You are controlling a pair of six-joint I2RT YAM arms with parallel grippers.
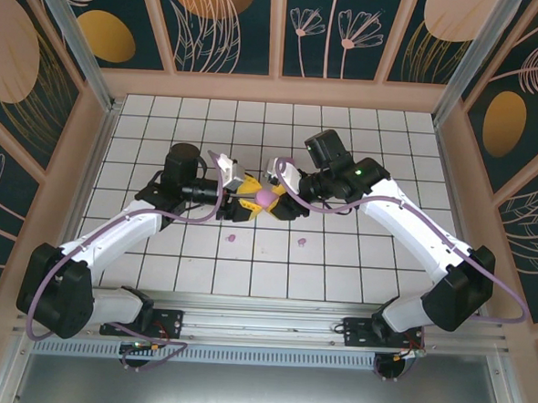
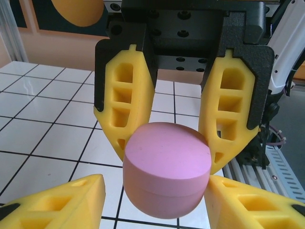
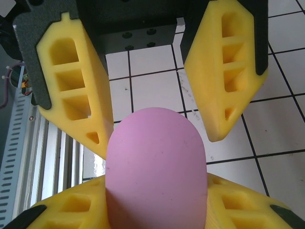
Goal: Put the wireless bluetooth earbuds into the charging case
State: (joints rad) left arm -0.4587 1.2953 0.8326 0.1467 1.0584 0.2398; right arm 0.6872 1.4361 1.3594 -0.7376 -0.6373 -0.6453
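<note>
Here the right claw (image 3: 156,200) pinches the lilac case (image 3: 157,162) mid-counter. The left claw (image 2: 155,191) stands spread around the case's other end, not clamped. Two earbuds (image 1: 232,239) lie loose on the counter (image 1: 392,127) nearer the bases, apart from both claws. Bare tiles run to the walls.

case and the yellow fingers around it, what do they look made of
The case looks like moulded plastic with a matte lilac finish: soft highlights, and a thin seam around its side. The fingers are probably printed or moulded plastic, matte yellow, with hollow pockets and slightly grainy faces. Whether they are hard or rubbery cannot be told.
</note>
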